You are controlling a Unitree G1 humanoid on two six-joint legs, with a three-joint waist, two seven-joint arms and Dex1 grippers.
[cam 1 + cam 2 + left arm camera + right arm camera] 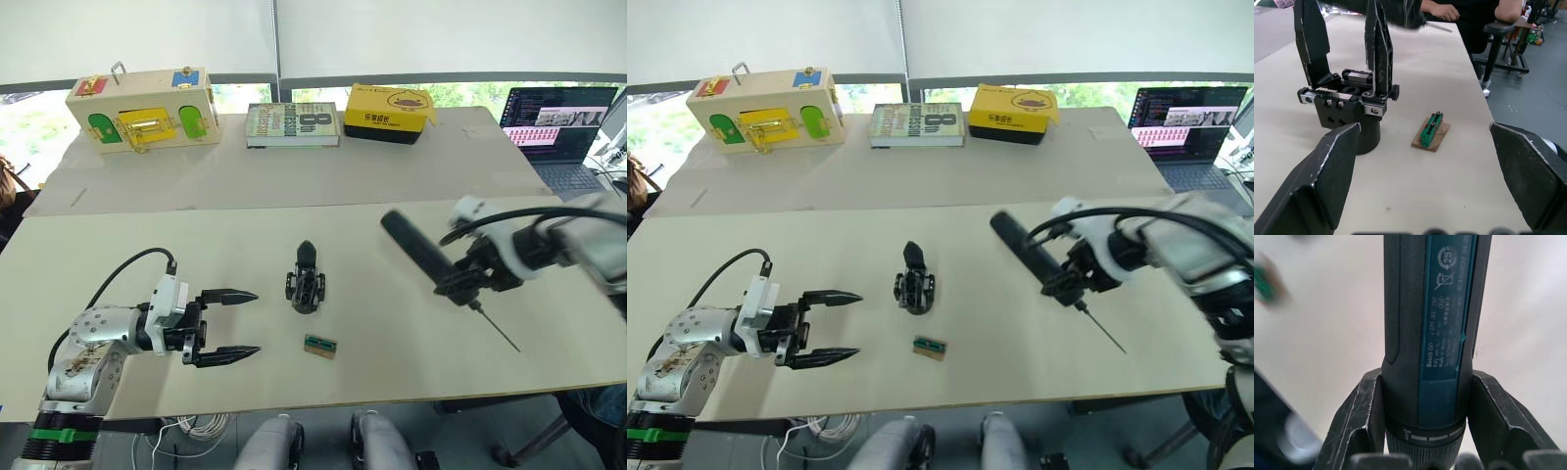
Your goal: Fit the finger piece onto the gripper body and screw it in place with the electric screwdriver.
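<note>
Left gripper (227,322) sits spread wide near the table's front edge, holding nothing. Mid-table stands the gripper body (306,281): rigid, light, tippy, so I'd grab its round base. Right gripper (468,281) clamps the heavier screwdriver (419,249) near its bit end.

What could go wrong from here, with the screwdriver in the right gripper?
1. The electric screwdriver is clamped near its bit end in the right gripper, with the long handle overhanging; it may pivot in the grasp.
2. The gripper body stands free on the table; driving force could tip or slide it while the left gripper is open and apart from it.
3. The exposed bit could strike the table.
</note>
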